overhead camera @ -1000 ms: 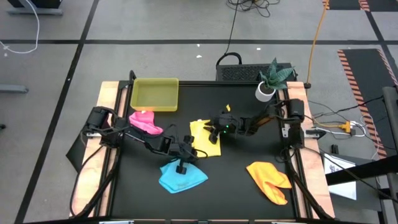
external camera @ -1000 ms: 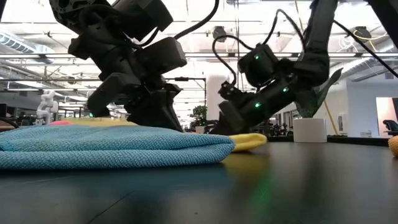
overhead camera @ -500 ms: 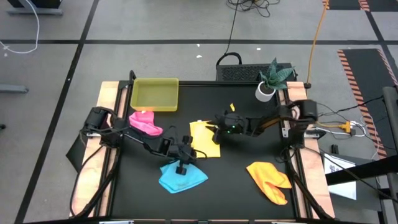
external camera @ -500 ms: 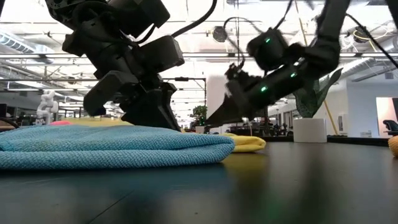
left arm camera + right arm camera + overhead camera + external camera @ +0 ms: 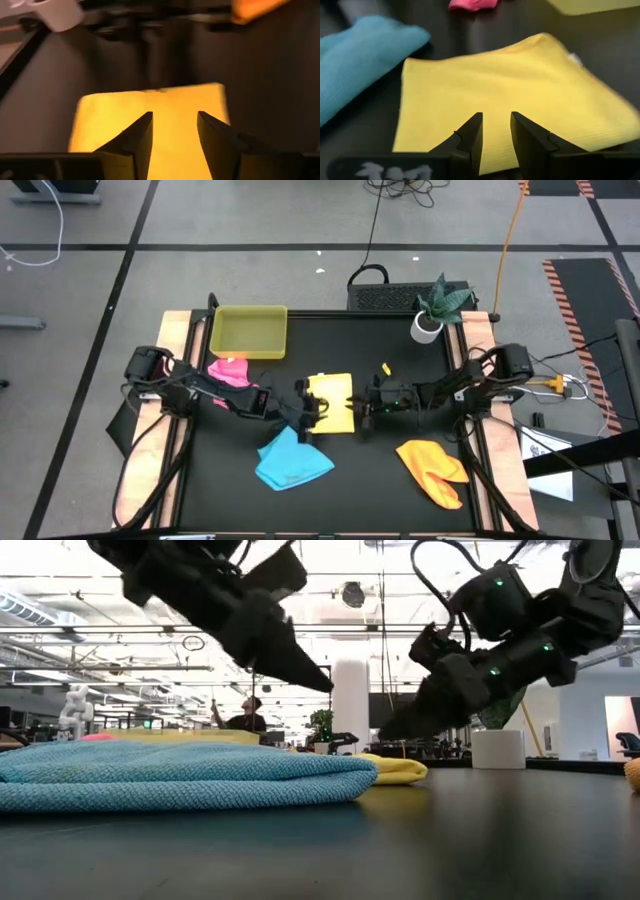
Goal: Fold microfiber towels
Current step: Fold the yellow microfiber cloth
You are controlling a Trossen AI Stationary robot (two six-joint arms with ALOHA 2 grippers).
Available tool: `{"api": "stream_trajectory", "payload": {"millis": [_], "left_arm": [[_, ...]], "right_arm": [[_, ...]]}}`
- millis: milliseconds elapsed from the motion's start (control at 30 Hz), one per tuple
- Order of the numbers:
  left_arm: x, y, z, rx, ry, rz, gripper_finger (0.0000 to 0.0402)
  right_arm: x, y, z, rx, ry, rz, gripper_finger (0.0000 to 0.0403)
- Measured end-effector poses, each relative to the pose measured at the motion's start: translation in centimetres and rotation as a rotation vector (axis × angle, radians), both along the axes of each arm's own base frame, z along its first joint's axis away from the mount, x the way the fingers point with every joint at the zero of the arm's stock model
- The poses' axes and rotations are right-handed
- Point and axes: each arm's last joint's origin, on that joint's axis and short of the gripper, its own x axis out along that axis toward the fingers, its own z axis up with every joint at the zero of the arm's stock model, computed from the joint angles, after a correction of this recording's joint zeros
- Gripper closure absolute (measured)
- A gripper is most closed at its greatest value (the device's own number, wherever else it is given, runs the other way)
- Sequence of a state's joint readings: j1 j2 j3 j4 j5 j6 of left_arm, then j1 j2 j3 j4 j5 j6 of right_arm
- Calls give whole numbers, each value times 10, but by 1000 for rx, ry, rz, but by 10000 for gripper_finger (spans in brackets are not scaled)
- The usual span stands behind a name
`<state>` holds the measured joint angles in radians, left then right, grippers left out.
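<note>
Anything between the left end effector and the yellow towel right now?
Nothing visible. The left end effector hangs open at the yellow towel's left edge, with the blue towel right beside it. The right end effector sits off the towel's opposite side.

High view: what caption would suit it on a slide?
Both end effectors, left and right, flank a folded yellow towel on the table.

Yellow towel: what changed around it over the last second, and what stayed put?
The yellow towel now lies flat as a neat rectangle; a second ago it was still being worked. The left claw has let go, opened and lifted to its left edge. The right claw has backed off to the right, empty. The blue towel, pink towel, orange towel and tray are unchanged.
</note>
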<state>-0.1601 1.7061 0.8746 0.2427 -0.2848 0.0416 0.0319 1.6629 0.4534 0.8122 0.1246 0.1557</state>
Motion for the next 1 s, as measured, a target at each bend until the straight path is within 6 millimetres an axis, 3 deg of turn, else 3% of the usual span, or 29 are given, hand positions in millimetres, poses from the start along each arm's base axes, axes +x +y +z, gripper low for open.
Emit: {"api": "stream_trajectory", "payload": {"millis": [200,467,700,1000], "left_arm": [[5,46,-29,-61,95,204,300],[6,77,-62,-94,175,326,366],[7,77,-65,-75,185,312,397],[2,45,-33,32,140,239,383]], "right_arm": [[7,10,-9,-6,28,45,310],[8,16,-24,23,107,124,310],[6,23,-25,-16,132,159,310],[8,27,-7,-47,37,202,305]]}}
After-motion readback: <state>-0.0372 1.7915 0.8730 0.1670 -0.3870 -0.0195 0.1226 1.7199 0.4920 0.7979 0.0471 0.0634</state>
